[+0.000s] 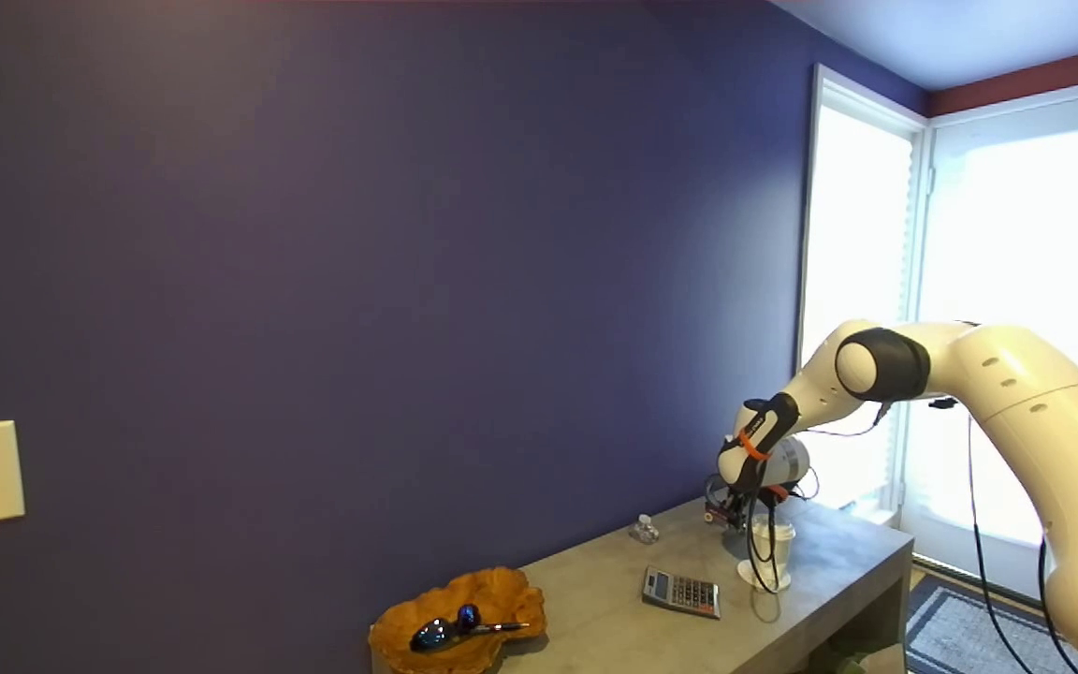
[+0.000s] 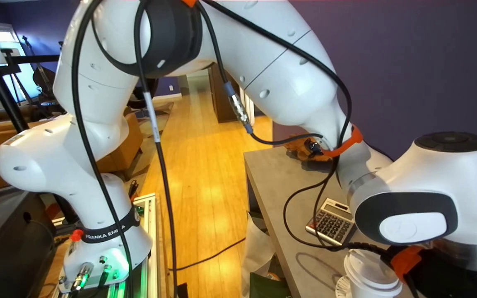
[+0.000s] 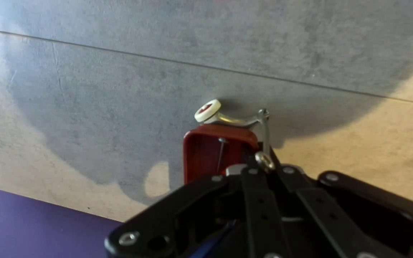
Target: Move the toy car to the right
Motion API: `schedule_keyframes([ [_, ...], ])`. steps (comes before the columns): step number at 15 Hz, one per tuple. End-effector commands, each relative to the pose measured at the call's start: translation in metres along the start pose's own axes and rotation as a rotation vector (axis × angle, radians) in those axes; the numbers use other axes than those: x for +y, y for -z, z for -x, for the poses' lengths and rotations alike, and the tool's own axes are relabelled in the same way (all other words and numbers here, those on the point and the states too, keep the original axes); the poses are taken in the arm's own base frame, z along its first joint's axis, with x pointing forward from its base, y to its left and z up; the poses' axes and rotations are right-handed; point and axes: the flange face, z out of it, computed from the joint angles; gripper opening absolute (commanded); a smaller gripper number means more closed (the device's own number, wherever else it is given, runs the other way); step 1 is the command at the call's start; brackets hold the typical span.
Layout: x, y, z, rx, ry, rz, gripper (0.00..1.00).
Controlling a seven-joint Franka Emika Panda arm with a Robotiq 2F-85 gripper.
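Fingers (image 3: 264, 208) of the gripper (image 3: 269, 165) are drawn close together, pinching the side of the red toy car (image 3: 206, 157), which shows at ten o'clock from them in the wrist view. Biggest around is the purple wall (image 1: 408, 281), in an exterior view running from nine o'clock up through twelve. Next comes the white robot arm (image 1: 1016, 374), reaching in there from four o'clock, its wrist bent down over the far end of the gray table (image 1: 590, 613). At the near end, toward seven o'clock, sits a brown wooden bowl (image 1: 506, 596) with glossy dark things (image 1: 431, 636) and a pen-like rod (image 1: 506, 626) in it. At three o'clock from the bowl lies the calculator (image 1: 689, 593); at two o'clock from that stands the white lidded cup (image 1: 783, 544). Near the cup, at ten o'clock, is the red toy car. Then come the small clear bottle (image 1: 645, 532), eleven o'clock from the calculator, and, smallest, the car's white wheel (image 3: 207, 111).
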Motion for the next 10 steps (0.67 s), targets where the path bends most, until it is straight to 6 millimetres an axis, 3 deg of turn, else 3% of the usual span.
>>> schedule_keyframes([
  [1, 0.0016, -0.006, -0.0076, -0.031, 0.001, 0.014, 0.01],
  [5, 0.0004, -0.0061, -0.0108, -0.043, 0.007, 0.012, 0.01],
  [7, 0.0002, -0.0054, -0.0112, -0.048, 0.008, 0.01, 0.11],
  [9, 0.0004, -0.0045, -0.012, -0.049, 0.008, 0.009, 0.11],
  [10, 0.0004, -0.0042, -0.0121, -0.051, 0.009, 0.008, 0.16],
])
